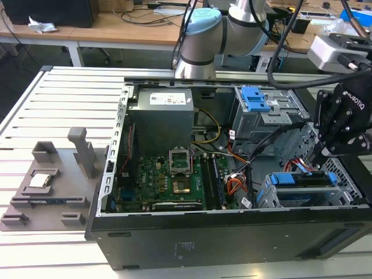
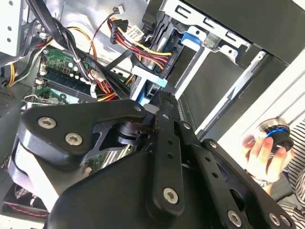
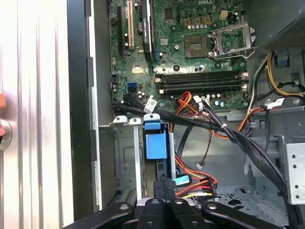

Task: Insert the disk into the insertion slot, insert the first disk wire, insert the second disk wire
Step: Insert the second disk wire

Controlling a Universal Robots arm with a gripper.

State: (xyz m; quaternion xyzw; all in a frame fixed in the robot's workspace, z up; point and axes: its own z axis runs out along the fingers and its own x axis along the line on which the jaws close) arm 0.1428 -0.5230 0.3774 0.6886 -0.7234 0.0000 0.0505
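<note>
Lab room, wooden benches behind; open computer case (image 1: 232,232) lies on a slatted metal table (image 1: 64,99). A grey fixture tray (image 1: 52,180) with a processor chip (image 1: 42,179) sits at the exterior view's left, right beside the case.

Inside the case: motherboard (image 1: 168,180), grey power supply (image 1: 161,113), taller grey cage with a blue latch (image 1: 256,99). The insertion slot (image 1: 302,195), a low perforated metal cage, sits in the case's near corner at the exterior view's right. The disk (image 1: 305,179) is seated in it, blue carrier edge showing along the top; in the first wrist view the blue carrier end (image 3: 156,143) stands in the cage opening.

The gripper (image 1: 321,158) hangs directly over the rear edge of the disk, fingertips drawn close together and empty, near a light-blue-tipped wire connector (image 3: 181,180) just beside the carrier. Red, yellow and black power wires (image 3: 195,183) run next to it.

In the second wrist view a person's hand (image 2: 259,155) holds a knobbed controller outside the case.
</note>
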